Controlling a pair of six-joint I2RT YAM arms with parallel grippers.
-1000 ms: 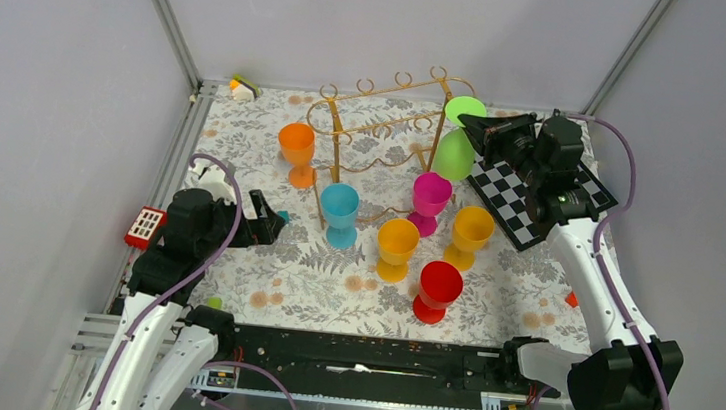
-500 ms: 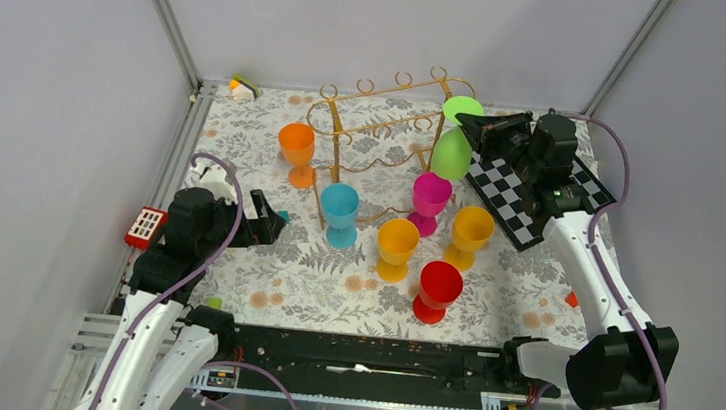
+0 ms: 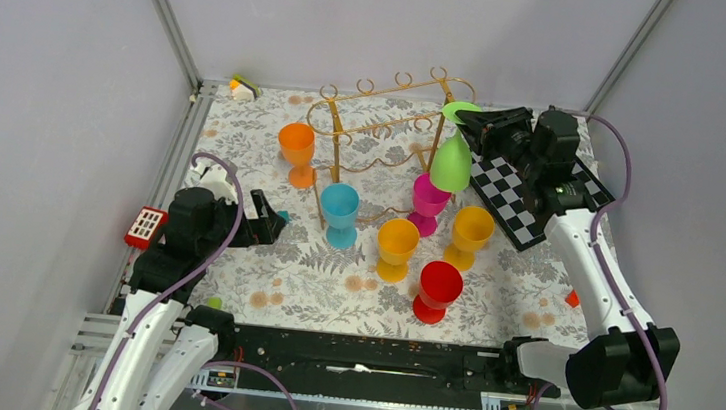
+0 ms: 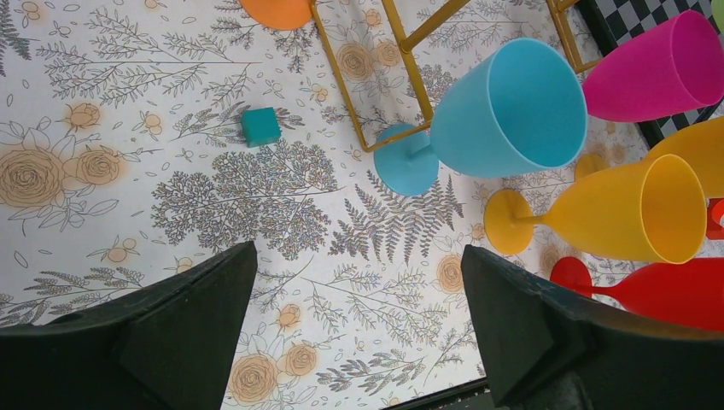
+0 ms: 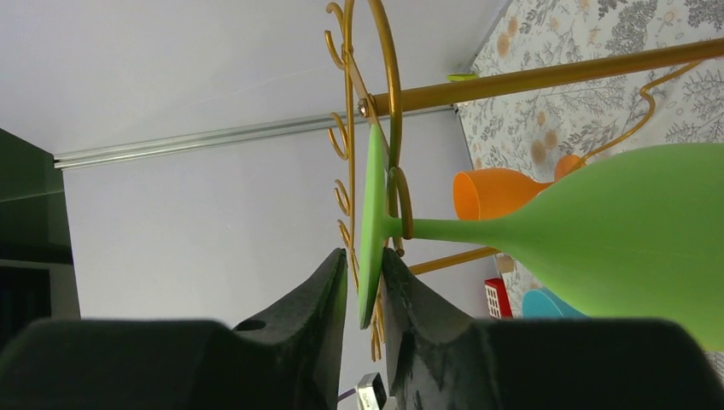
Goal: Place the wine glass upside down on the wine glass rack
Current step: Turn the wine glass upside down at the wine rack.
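The green wine glass (image 3: 451,163) hangs bowl down at the right end of the gold wire wine glass rack (image 3: 388,107). In the right wrist view its stem sits in a curled hook of the rack (image 5: 529,79) and its bowl (image 5: 632,231) points away. My right gripper (image 3: 470,117) straddles the glass's flat foot (image 5: 369,213). One finger touches the foot and a narrow gap shows at the other, so the gripper (image 5: 363,265) is slightly open. My left gripper (image 3: 272,224) is open and empty over the mat (image 4: 359,282).
Upright glasses stand by the rack: orange (image 3: 296,144), blue (image 3: 340,206), magenta (image 3: 430,193), two yellow (image 3: 398,241) (image 3: 472,228), red (image 3: 440,285). A checkered board (image 3: 541,197) lies under the right arm. A teal cube (image 4: 259,125) lies on the mat.
The green glass has changed its tilt a little and still hangs bowl down on the rack's right end. My right gripper moved slightly toward the rack. The left arm has not moved.
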